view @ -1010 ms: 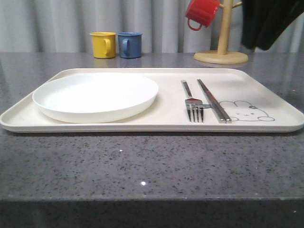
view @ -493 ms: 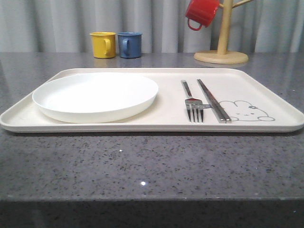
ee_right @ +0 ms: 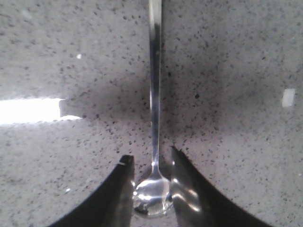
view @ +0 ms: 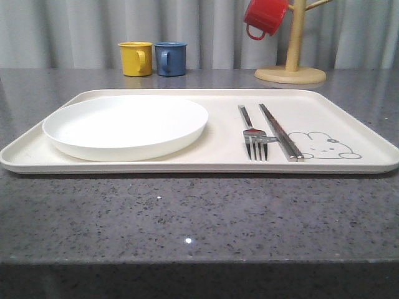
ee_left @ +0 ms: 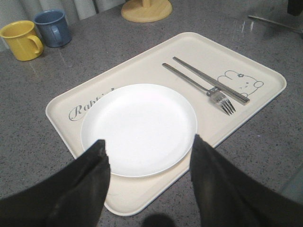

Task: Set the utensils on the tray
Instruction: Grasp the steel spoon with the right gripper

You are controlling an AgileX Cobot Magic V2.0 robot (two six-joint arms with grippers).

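Gone from the front view's upper right is the dark arm seen a second ago. Right tool (ee_right: 151, 189) straddles the slim silver spoon's (ee_right: 154, 123) bowl on the grey speckled counter (ee_right: 236, 71), not clearly gripping; left tool (ee_left: 147, 156) hangs open, empty. Pinching the rounded bowl could squirt it free before the cream rectangular tray (view: 349, 118).

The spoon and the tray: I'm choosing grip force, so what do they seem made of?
The spoon looks like polished metal: its bowl mirrors light between the right gripper fingers. The tray looks like matte cream plastic or melamine, though that is uncertain: dull, even surface with printed artwork.
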